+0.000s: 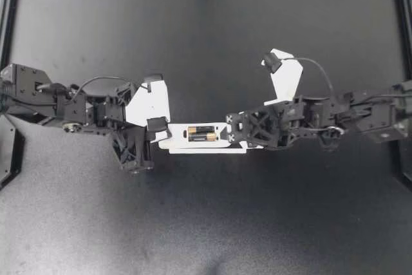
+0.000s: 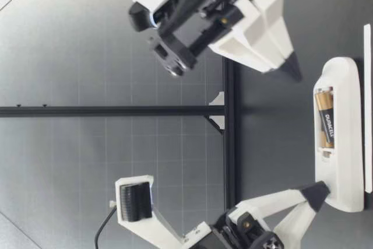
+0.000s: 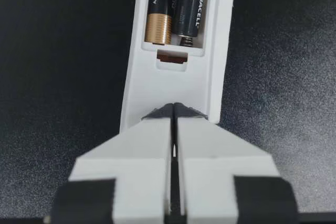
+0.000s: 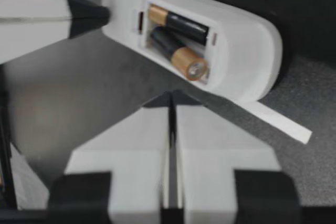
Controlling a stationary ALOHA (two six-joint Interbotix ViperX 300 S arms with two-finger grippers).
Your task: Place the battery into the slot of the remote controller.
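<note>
We see one battery (image 1: 201,134) seated and the other tilted, one end up, in the slot (image 1: 219,135) of the remote controller (image 1: 175,136), flat mid-table. Our left gripper (image 1: 157,125), clenched empty, touches one end edge; our right gripper (image 1: 230,122), clenched empty, is down low by the other. Open table (image 1: 206,223) surrounds them.
</note>
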